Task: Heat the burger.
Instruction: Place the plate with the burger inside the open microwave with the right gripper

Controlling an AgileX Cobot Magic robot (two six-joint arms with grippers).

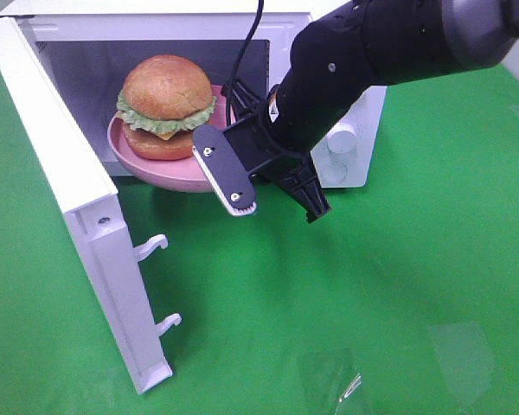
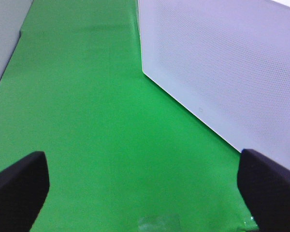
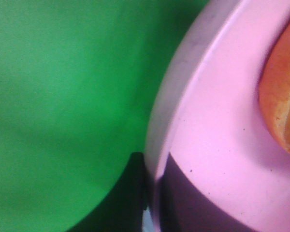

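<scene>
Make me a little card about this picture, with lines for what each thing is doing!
burger: sitting on the pink plate
pink plate: partly inside the white microwave, front edge poking out
microwave door: wide open
right hand: shut on the plate's rim
left hand: open, holding nothing, beside the door's outer face
underneath: green cloth

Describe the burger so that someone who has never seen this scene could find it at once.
Find the white microwave oven on the green cloth, its door swung open. In its mouth is a round pink plate; the burger sits on it, alone in having glossy golden-brown buns, ruffled green lettuce and a yellow cheese edge.
</scene>
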